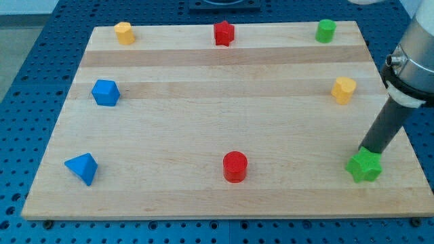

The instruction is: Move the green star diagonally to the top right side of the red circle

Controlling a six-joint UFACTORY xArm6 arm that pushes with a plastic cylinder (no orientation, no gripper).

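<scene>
The green star (365, 167) lies near the board's bottom right corner. The red circle (235, 166) stands at the bottom middle, far to the star's left. My tip (366, 150) rests at the star's top edge, touching or nearly touching it. The dark rod slants up to the view's right from there.
The wooden board (203, 122) also holds a yellow block (344, 89) at the right, a green cylinder (325, 30) at the top right, a red block (224, 32) at the top middle, a yellow block (123, 32) at the top left, and two blue blocks (105, 92) (82, 168) at the left.
</scene>
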